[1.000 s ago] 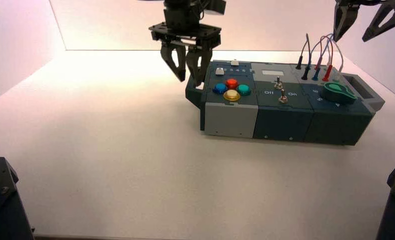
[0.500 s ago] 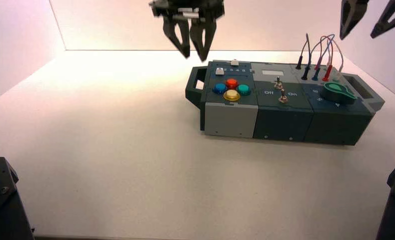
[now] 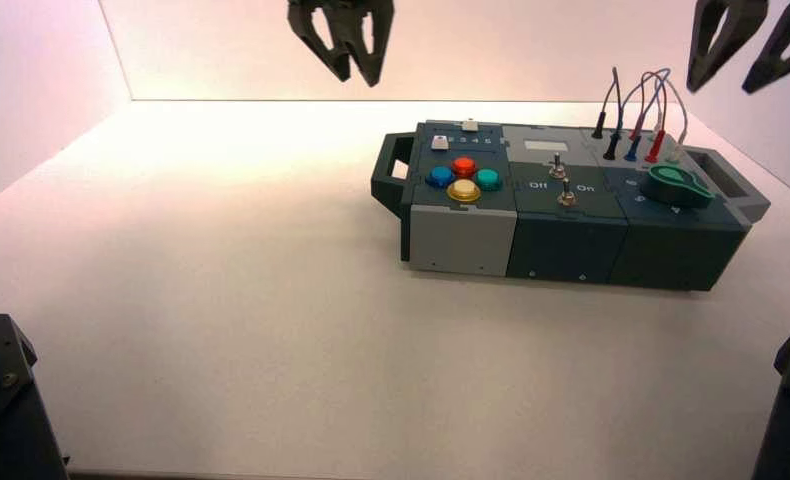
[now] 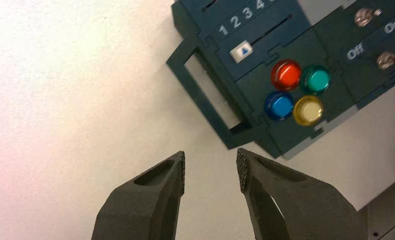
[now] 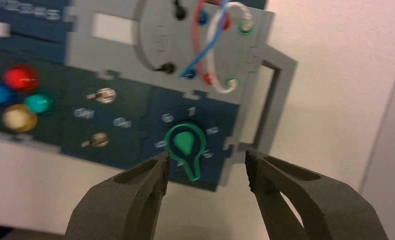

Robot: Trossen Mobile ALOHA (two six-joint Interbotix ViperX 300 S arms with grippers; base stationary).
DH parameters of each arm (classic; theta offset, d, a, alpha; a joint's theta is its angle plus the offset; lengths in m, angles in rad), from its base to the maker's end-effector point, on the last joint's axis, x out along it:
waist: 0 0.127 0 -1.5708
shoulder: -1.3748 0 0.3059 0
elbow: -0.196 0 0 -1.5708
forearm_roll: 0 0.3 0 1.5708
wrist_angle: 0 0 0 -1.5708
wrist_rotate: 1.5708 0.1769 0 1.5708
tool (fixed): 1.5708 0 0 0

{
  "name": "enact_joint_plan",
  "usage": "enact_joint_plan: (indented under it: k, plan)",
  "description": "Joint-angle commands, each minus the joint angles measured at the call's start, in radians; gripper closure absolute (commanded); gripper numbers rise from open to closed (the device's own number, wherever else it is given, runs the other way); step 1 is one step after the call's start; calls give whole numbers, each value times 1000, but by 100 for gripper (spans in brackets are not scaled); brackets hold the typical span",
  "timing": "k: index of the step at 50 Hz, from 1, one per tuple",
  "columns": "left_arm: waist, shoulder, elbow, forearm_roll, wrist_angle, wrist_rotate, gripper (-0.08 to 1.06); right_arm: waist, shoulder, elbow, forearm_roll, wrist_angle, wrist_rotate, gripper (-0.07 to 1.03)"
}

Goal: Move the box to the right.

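Observation:
The long dark-teal and grey box lies on the white table at centre right. It has four coloured buttons, two toggle switches, a green knob and coloured plug wires. My left gripper hangs open and empty high above the table, up and left of the box's left handle. In the left wrist view my left gripper is over bare table near that handle. My right gripper is open and empty, high above the box's right end; in its wrist view it is above the knob.
White walls enclose the table on the left and back. Dark arm bases stand at both near corners. The box's grey right handle lies close to the right wall.
My left gripper has risen from beside the box's left handle to high above the table and shifted left. My right gripper has risen slightly. The box has not moved.

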Motion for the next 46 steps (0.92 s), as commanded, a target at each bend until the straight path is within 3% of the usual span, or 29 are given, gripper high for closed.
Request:
enact_joint_plan:
  k: [1,12,46]
  plan:
    - [6,-58,14,2,-20,21,43,5,-81,0,17,26,-17,19]
    - [6,-83,52,2,-75,35,43,21,-140,18,15,69,-18,19]
    - [34,-91,97,2,-130,38,43,21,-150,52,2,43,-17,20]
